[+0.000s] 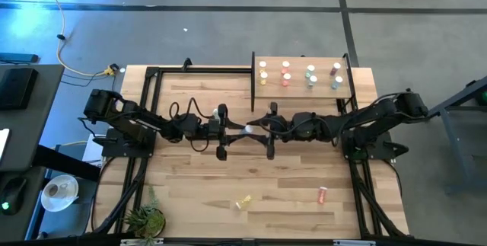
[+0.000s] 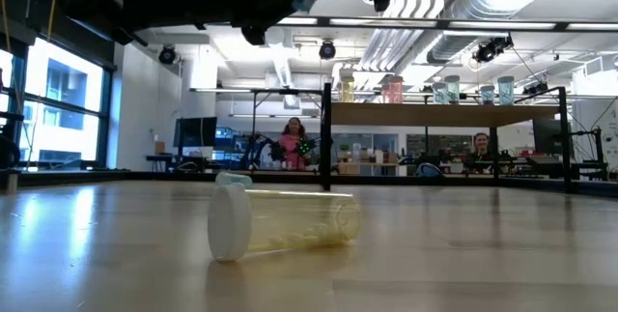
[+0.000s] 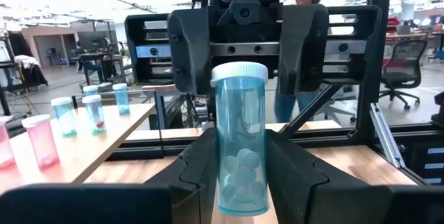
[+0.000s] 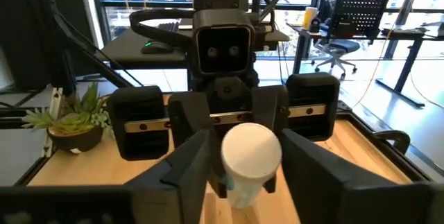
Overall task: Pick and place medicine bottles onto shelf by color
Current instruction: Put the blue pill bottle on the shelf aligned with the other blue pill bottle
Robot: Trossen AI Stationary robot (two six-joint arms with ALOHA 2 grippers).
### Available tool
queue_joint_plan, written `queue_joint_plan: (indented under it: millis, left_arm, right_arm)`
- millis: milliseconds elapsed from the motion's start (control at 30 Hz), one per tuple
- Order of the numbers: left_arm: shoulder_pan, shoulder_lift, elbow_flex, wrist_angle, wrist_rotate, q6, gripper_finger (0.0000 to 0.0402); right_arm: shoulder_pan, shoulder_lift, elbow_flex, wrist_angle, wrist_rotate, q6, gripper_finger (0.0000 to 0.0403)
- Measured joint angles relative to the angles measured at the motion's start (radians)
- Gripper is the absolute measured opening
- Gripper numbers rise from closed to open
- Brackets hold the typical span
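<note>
One teal bottle (image 3: 241, 148) between left hand (image 3: 239, 175) and right hand (image 4: 239, 165) fingers.

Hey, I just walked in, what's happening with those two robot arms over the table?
The two arms meet over the middle of the table, passing a teal bottle between them. The left gripper is shut on its body, and the right gripper sits around its white cap end. Eight bottles already stand on the shelf in colour pairs. A yellow bottle and a pink-red bottle lie on the table's near side.
</note>
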Motion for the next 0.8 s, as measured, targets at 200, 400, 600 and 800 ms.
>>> queue_joint_plan:
  millis: [200,400,600,800]
  left_arm:
    - [0.0,0.0,0.0,0.0,-0.007,0.0,0.0094]
    - [0.0,0.0,0.0,0.0,-0.01,0.0,0.0094]
    - [0.0,0.0,0.0,-0.004,-0.012,0.0,0.0096]
    - [0.0,0.0,0.001,-0.04,-0.012,0.015,0.0137]
  right_arm:
    - [-0.003,0.0,0.0,0.0,-0.002,-0.005,0.0113]
    - [-0.003,0.0,0.0,-0.001,-0.002,-0.009,0.0107]
    - [-0.002,0.0,0.0,-0.008,-0.002,-0.009,0.0111]
    - [-0.002,0.0,-0.001,-0.012,0.001,-0.01,0.0108]
